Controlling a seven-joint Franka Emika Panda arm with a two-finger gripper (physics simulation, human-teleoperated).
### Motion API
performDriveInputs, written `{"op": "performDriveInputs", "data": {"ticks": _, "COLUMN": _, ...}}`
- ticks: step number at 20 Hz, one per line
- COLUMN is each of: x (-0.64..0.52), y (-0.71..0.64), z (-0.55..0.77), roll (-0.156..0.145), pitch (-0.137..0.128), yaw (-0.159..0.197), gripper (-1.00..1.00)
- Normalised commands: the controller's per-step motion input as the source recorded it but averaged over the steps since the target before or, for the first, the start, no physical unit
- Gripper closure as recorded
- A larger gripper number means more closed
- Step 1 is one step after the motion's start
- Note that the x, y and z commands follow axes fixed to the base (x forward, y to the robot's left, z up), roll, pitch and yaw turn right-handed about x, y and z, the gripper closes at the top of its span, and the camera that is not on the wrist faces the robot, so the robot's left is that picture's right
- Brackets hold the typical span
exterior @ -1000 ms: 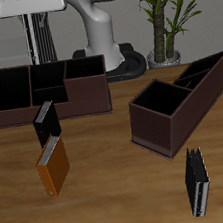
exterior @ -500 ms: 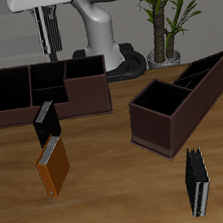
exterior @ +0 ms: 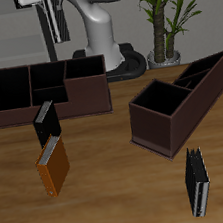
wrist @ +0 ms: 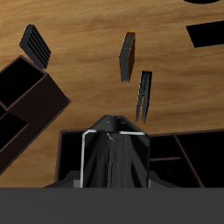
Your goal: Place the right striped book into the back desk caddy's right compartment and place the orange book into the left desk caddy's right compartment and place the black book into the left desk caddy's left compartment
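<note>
- Over the last second we see the hand (exterior: pixel 58 28) drift sideways above the back desk caddy (exterior: pixel 48 90), from over its middle toward the end nearer the robot's base pedestal, and rise a little. On the desk (exterior: pixel 111 164) itself nothing has shifted.
- We read this as travel with no load. All three books stand on the wood and none is in a compartment, so no part of the task is done yet.
- The fingers (exterior: pixel 58 25) hang straight down, high above the caddy, touching nothing. In the exterior view they look close together with nothing between them. The wrist view shows only the hand's dark body, so we cannot tell the exact gap.
- The orange book (exterior: pixel 53 166) stands upright toward the desk's front edge. Just behind it, and close in front of the back caddy's wall, stands a dark book (exterior: pixel 45 122) with a pale page edge.
- Another dark book (exterior: pixel 197 182) stands well apart near the front edge, in front of the left desk caddy (exterior: pixel 179 103), which sits at an angle.
- We cannot tell from these renders which dark book is the striped one and which the black.
- The wrist view looks down on the orange book (wrist: pixel 128 56) and the dark one (wrist: pixel 143 94) beside it. We judge the hand must still come forward and down to reach either.
</note>
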Motion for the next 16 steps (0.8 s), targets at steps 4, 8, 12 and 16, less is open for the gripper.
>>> {"op": "performDriveInputs", "data": {"ticks": 4, "x": -0.27, "y": 0.18, "z": -0.19, "roll": 0.043, "pitch": 0.056, "yaw": 0.009, "gripper": 1.00}}
{"op": "performDriveInputs", "data": {"ticks": 8, "x": -0.18, "y": 0.15, "z": -0.09, "roll": 0.053, "pitch": 0.030, "yaw": 0.029, "gripper": 1.00}}
{"op": "performDriveInputs", "data": {"ticks": 12, "x": 0.02, "y": 0.04, "z": -0.15, "roll": 0.002, "pitch": 0.041, "yaw": -0.010, "gripper": 1.00}}
{"op": "performDriveInputs", "data": {"ticks": 16, "x": 0.11, "y": 0.01, "z": -0.14, "roll": -0.007, "pitch": 0.025, "yaw": 0.020, "gripper": 1.00}}
